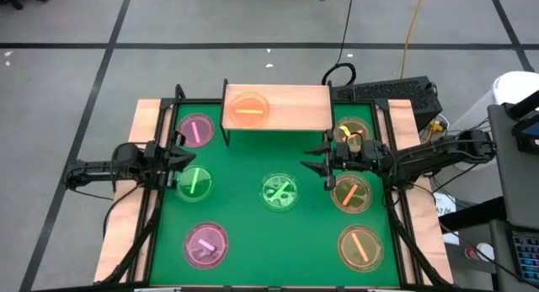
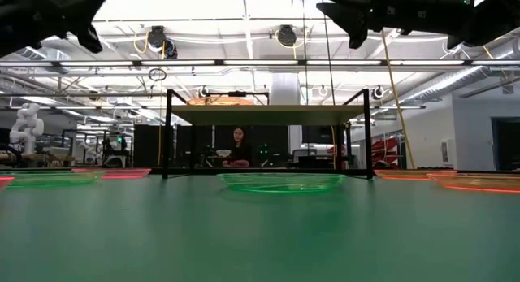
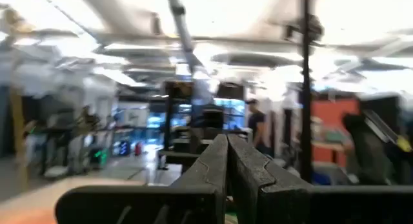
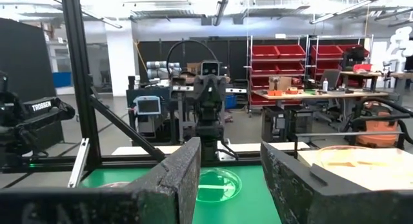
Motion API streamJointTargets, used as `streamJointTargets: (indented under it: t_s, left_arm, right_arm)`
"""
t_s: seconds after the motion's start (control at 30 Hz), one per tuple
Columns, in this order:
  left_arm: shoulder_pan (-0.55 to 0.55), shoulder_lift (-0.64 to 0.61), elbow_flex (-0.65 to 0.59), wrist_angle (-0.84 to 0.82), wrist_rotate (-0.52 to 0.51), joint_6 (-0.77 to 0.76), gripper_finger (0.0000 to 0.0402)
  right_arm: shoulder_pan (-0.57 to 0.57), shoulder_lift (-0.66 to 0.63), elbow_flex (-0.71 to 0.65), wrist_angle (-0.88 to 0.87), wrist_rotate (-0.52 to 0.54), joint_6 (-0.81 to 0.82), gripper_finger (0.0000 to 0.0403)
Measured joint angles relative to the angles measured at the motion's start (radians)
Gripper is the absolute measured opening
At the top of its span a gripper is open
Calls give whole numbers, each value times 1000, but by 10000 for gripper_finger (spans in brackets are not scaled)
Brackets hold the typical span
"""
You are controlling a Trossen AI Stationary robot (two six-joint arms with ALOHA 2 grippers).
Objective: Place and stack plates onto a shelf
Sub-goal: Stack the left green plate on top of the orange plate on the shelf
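The shelf stands at the table's far edge on black legs, and one amber plate lies flat on its left half. On the green table lie two pink plates, two green plates and three amber plates. My left gripper hovers shut and empty between the far pink plate and the left green plate. My right gripper hovers open and empty in front of the shelf's right half, left of the amber plates; its fingers frame the left green plate.
Light-wood strips edge the table on both sides. Black frame posts rise at the table's corners. A keyboard and cables lie behind the far right corner. A person sits in the room beyond the shelf.
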Motion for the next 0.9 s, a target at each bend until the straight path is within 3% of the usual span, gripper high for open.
streamJointTargets:
  t_s: [0.17, 0.37, 0.57, 0.8, 0.9]
  left_arm:
    - [1, 0, 58, -137, -71, -28, 15]
    - [1, 115, 221, -517, -167, -127, 15]
    - [-40, 403, 400, -703, -172, -192, 12]
    - [-179, 773, 732, -1026, -191, -151, 4]
    - [-227, 893, 774, -1166, -191, -209, 4]
  right_arm:
    - [0, 0, 0, 1, 0, 0, 144]
    - [0, 0, 0, 0, 2, -4, 144]
    - [0, 0, 0, -4, 3, -16, 144]
    - [0, 0, 0, -20, 3, -18, 144]
    - [0, 0, 0, -40, 3, -18, 144]
